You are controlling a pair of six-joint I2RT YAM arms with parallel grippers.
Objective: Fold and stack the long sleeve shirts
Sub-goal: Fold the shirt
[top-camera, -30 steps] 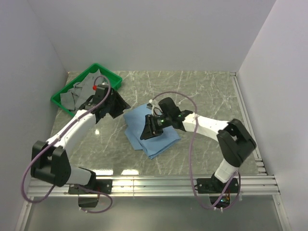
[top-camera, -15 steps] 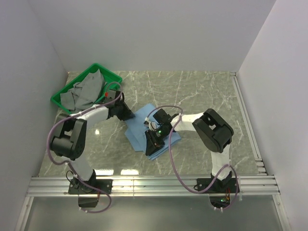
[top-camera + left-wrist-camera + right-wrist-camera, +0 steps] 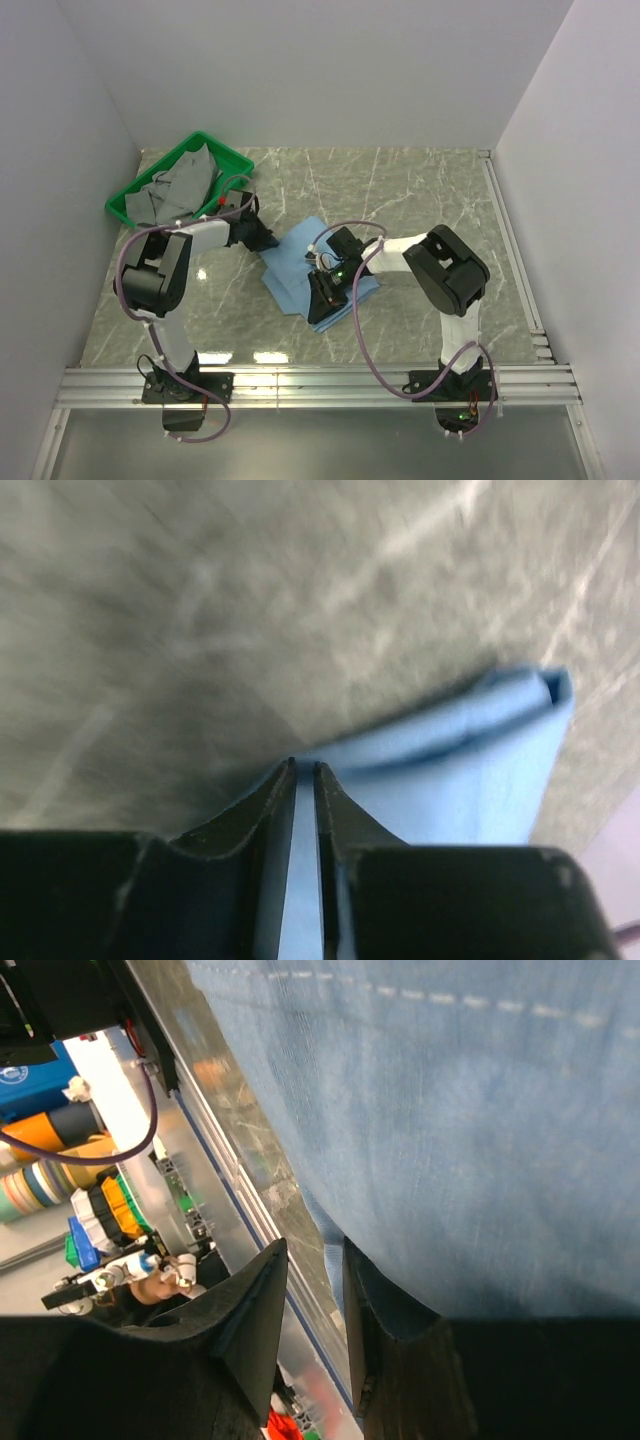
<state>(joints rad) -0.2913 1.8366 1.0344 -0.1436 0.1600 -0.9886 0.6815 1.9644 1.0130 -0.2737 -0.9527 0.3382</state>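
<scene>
From above, the right end effector (image 3: 322,300) hides the near edge of the shirt (image 3: 290,272); whether it grips cloth, I can't tell. The left wrist view smears the bench (image 3: 200,620). The grey stuff (image 3: 185,175) in the bin (image 3: 113,207) is crumpled cloth.

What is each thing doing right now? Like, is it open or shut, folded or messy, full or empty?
light blue shirt, folded, lying flat.
left end effector, slightly open over the shirt's edge.
right end effector, fingers a little apart against the shirt; I can't tell if it grips.
green bin, holding things.
gray clothes, crumpled inside the bin.
</scene>
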